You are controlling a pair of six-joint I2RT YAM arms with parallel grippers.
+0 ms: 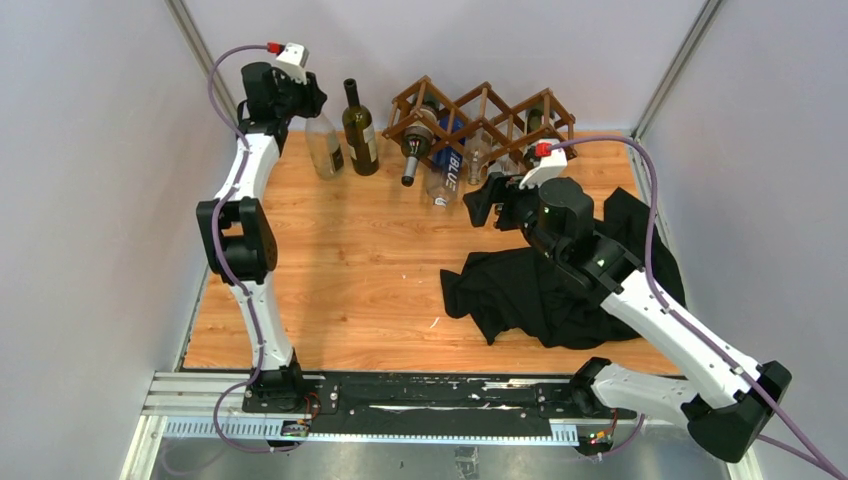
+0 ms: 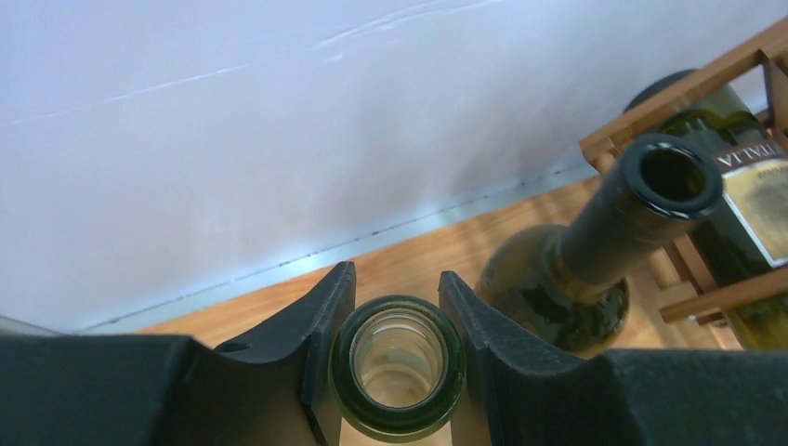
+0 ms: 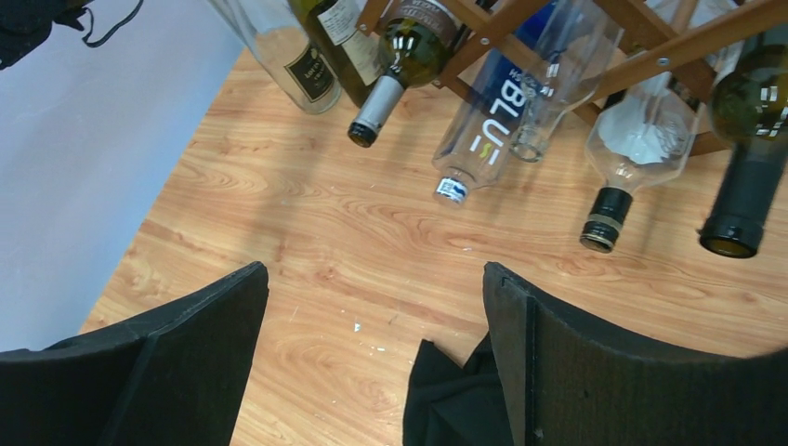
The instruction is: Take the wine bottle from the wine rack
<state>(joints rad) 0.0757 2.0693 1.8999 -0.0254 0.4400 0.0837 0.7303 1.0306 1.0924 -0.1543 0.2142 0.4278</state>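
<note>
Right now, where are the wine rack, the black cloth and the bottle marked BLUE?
wine rack [image 1: 487, 91]: top external view, top wooden corner.
black cloth [image 1: 522, 290]: top external view, middle of the fabric.
BLUE bottle [image 3: 492, 107]: right wrist view, lettering on its body.

Bright even light; soft shadows; wrist views slightly soft.

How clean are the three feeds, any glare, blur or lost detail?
Top external: even light, but the black cloth is a detailless patch. Left wrist: wall washed bright, bottle mouth between the fingers sharp. Right wrist: bottle necks at the wine rack crisp.
</note>
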